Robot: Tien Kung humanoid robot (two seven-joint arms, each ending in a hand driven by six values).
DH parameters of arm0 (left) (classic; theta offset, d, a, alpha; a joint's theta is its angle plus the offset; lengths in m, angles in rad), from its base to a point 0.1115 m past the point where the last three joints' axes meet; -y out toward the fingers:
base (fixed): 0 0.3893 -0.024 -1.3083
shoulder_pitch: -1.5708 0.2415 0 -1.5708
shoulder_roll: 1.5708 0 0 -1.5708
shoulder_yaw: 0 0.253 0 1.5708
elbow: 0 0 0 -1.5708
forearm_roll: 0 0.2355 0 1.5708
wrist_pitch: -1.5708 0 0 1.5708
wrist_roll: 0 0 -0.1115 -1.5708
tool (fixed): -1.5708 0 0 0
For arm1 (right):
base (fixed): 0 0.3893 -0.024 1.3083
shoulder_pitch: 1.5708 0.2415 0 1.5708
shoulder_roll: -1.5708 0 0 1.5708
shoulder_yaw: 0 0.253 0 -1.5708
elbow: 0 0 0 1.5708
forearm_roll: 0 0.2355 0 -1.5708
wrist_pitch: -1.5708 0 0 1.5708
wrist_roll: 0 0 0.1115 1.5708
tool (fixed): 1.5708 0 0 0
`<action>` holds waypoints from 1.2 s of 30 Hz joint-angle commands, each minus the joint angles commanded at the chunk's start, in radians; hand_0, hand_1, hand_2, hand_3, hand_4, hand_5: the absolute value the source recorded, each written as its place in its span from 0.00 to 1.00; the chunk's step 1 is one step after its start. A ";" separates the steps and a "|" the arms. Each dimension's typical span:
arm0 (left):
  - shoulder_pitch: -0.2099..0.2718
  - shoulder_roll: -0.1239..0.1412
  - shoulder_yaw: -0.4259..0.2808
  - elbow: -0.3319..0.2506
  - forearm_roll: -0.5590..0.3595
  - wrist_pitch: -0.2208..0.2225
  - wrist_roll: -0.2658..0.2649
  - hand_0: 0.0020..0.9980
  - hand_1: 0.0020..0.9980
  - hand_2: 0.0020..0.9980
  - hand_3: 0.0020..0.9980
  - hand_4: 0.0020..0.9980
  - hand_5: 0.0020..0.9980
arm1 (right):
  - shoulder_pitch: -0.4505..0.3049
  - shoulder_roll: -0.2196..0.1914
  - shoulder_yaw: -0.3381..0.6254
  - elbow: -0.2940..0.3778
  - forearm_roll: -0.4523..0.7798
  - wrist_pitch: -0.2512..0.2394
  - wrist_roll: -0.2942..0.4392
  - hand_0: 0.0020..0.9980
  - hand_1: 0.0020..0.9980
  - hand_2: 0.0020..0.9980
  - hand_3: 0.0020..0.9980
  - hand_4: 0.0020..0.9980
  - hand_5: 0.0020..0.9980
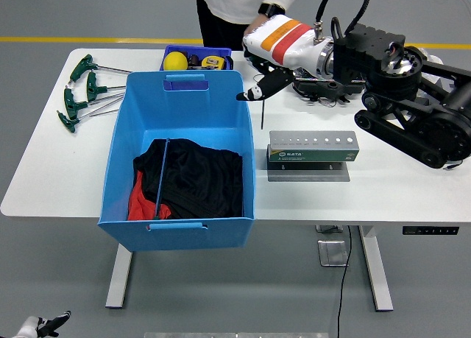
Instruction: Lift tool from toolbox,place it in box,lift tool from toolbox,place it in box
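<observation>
The grey toolbox (313, 146), a drilled metal holder with a green label, stands on the table to the right of the big blue box (118, 161). My right hand (250, 94), white with an orange band, hovers over the blue box's right rim. It is shut on a thin dark tool (262, 115) that hangs straight down from the fingers. Inside the box lie black and red cloth (193, 177) and a thin blue rod (162, 177). My left hand (40, 325) hangs low at the picture's bottom left, below the table, fingers relaxed.
Several green T-handle wrenches (81, 91) lie at the table's left end. A small blue tray (197, 58) with a yellow ball and a tape measure sits behind the box. A person (235, 3) stands at the far side, one hand (261, 18) drawn back.
</observation>
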 joint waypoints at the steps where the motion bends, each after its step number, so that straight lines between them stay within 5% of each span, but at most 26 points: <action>1: 0.001 0.000 -0.001 0.000 0.003 -0.001 0.000 0.65 0.55 0.66 0.70 0.74 0.71 | -0.003 0.004 0.015 0.024 -0.007 -0.003 -0.004 0.03 0.00 0.03 0.05 0.88 0.69; 8: 0.003 0.000 -0.008 0.000 0.014 -0.005 0.003 0.65 0.54 0.66 0.70 0.74 0.71 | -0.034 0.050 0.041 0.111 -0.026 -0.010 -0.017 0.03 0.00 0.04 0.05 0.87 0.69; 14: -0.003 0.000 0.000 0.000 0.010 -0.008 0.003 0.64 0.54 0.67 0.70 0.74 0.71 | -0.060 0.108 -0.018 0.095 -0.052 -0.009 -0.021 0.03 0.00 0.04 0.05 0.87 0.68; 15: -0.003 0.000 0.000 0.000 0.010 -0.008 0.003 0.64 0.54 0.66 0.70 0.74 0.71 | -0.061 0.113 -0.026 0.092 -0.060 -0.011 -0.021 0.08 0.06 0.12 0.16 0.87 0.66; 20: -0.007 0.000 0.004 0.000 0.003 -0.007 0.001 0.64 0.54 0.66 0.70 0.74 0.71 | -0.059 0.144 -0.084 0.066 -0.115 -0.008 -0.020 0.08 0.06 0.12 0.16 0.87 0.66; 21: -0.007 0.000 0.004 0.000 0.002 -0.007 0.000 0.64 0.54 0.66 0.70 0.74 0.71 | -0.058 0.150 -0.091 0.063 -0.117 -0.007 -0.020 0.21 0.18 0.27 0.39 0.88 0.64; 32: -0.013 -0.001 0.018 0.000 -0.010 -0.008 -0.001 0.64 0.53 0.66 0.70 0.74 0.71 | -0.052 0.219 -0.160 0.036 -0.128 0.033 -0.014 0.26 0.28 0.37 0.46 0.89 0.64; 33: -0.014 -0.001 0.019 0.000 -0.012 -0.008 -0.002 0.63 0.54 0.66 0.70 0.74 0.71 | -0.051 0.221 -0.163 0.034 -0.126 0.028 -0.011 0.54 0.63 0.73 0.85 0.91 0.62; 36: -0.016 -0.002 0.023 0.000 -0.016 -0.007 -0.003 0.63 0.54 0.66 0.70 0.74 0.71 | -0.052 0.222 -0.167 0.029 -0.133 0.009 -0.006 0.54 0.63 0.73 0.85 0.91 0.62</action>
